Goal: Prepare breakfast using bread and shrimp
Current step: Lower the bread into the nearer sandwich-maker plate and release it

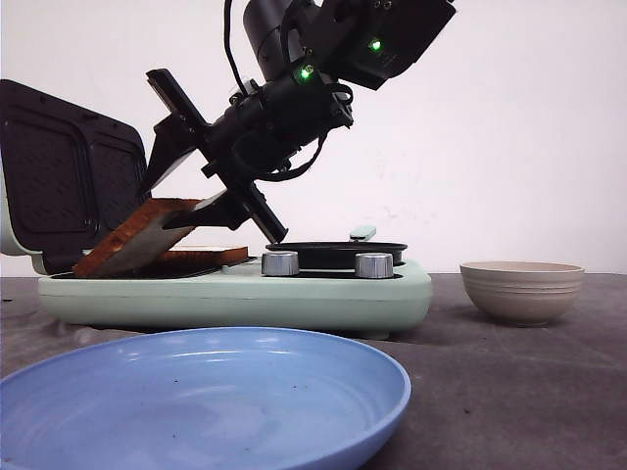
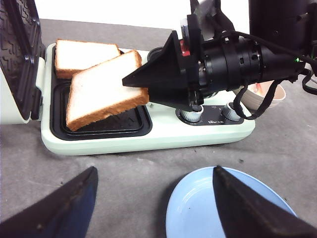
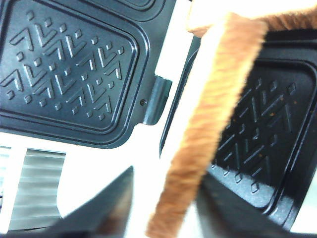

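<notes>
One slice of bread leans tilted over the near plate of the open sandwich maker, its low edge down on the plate. My right gripper straddles its raised end, open. One finger touches the crust and a gap shows on the other side. The other slice lies flat in the far plate. My left gripper hangs open and empty over the table. The shrimp is barely seen, a pinkish bit in the bowl behind a cable.
The maker's dark patterned lid stands open at the left. Two metal knobs and a round black pan sit on its right half. A blue plate lies in front. A beige ribbed bowl stands at the right.
</notes>
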Tool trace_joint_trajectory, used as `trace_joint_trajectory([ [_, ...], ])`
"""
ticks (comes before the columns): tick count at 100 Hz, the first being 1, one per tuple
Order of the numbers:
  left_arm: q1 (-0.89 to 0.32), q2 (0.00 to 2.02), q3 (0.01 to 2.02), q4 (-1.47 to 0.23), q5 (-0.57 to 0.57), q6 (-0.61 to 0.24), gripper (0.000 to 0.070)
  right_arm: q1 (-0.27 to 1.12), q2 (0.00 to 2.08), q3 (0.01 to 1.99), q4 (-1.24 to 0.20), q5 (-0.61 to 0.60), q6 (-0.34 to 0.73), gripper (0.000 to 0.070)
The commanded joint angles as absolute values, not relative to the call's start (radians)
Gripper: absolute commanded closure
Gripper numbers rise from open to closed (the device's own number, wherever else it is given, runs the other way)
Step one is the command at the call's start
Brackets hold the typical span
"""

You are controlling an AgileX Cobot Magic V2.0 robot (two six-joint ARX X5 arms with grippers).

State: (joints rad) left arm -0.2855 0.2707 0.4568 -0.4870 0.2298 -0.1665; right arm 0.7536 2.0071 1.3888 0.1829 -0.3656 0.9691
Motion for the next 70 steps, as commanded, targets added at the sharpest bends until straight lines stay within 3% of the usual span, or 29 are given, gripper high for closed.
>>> trace_joint_trajectory([
  [1,-0.287,0.273,0.457,-0.477,0.226,-0.15,0.0307,0.765,2.02,1.416,0.185,-0.365,0.938,0.0422],
  [42,-0.287,0.273,0.457,-0.477,0.225,-0.15,0.0307,0.764,2.02,1.445,0.086,-0.365,0.842,0.0416],
  [70,-0.287,0.273,0.457,-0.477,0.225,-0.15,0.0307,0.764,2.02,1.564,-0.11,-0.304,0.719,0.0414],
])
